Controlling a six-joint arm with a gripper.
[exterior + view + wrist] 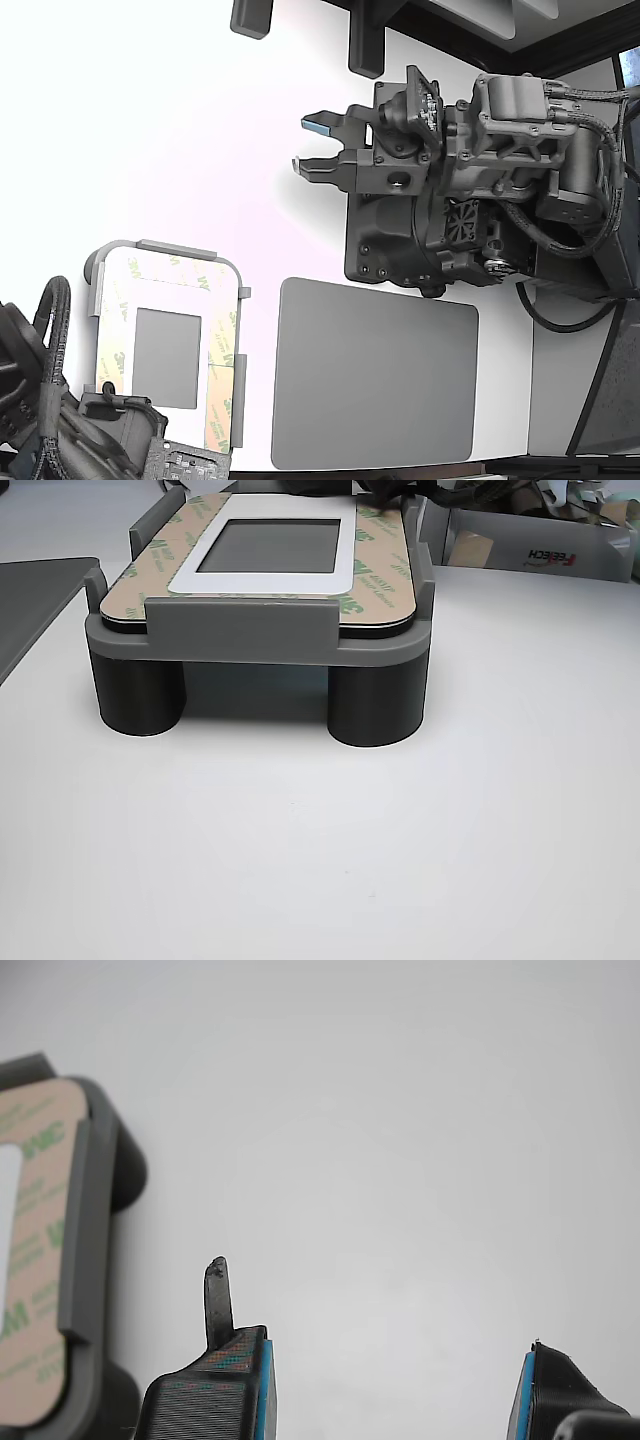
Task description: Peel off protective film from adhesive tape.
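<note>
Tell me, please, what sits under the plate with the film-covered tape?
A grey holder on round legs carries the plate; the protective film covers the adhesive tape, hiding it.

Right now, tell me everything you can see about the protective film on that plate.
The protective film is thin cream-yellow paper printed with small green 3M logos. It lies flat in narrow strips that border the grey rectangle on the white plate, which sits in a grey holder raised on round legs. No strip looks lifted or peeled. The hand is open and well away from it; nothing touches the film but the plate beneath.
</note>
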